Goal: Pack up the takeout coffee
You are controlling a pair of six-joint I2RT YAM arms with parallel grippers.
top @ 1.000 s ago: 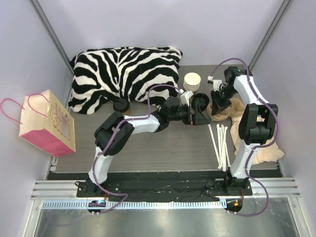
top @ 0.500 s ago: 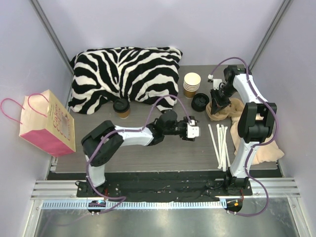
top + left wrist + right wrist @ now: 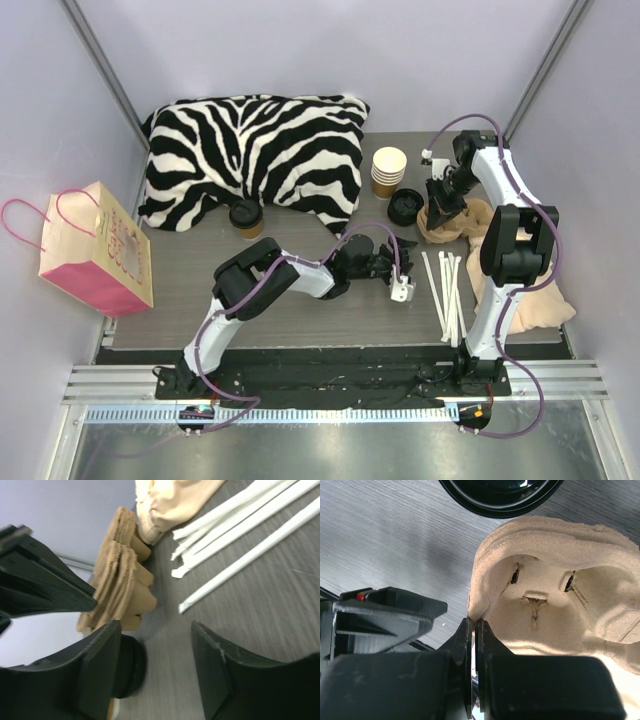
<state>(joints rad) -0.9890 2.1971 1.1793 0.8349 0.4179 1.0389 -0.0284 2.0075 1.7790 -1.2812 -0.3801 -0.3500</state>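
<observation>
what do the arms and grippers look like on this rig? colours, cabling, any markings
The left arm and right arm match: white link shells with black joint housings. A purple cable loops along each. The left gripper and right gripper have matte black, flat, wedge-shaped fingers. There is a small red mark on the black bracket beside the right gripper. No lettering is legible.

A black-and-white zebra-striped pillow (image 3: 255,150) lies across the back of the dark grey wood-grain tabletop (image 3: 300,310). A pink and cream paper gift bag (image 3: 98,250) stands at the table's left edge (cord handles splayed leftward). At back right, a stack of lidless cream-rimmed brown paper cups (image 3: 389,172) sits just behind a loose round black plastic lid (image 3: 404,206). Tan moulded-pulp cup carriers (image 3: 117,580) lie beside a crumpled beige cloth (image 3: 525,305), and white paper-wrapped straws (image 3: 446,290) lie near-parallel just left of it.
</observation>
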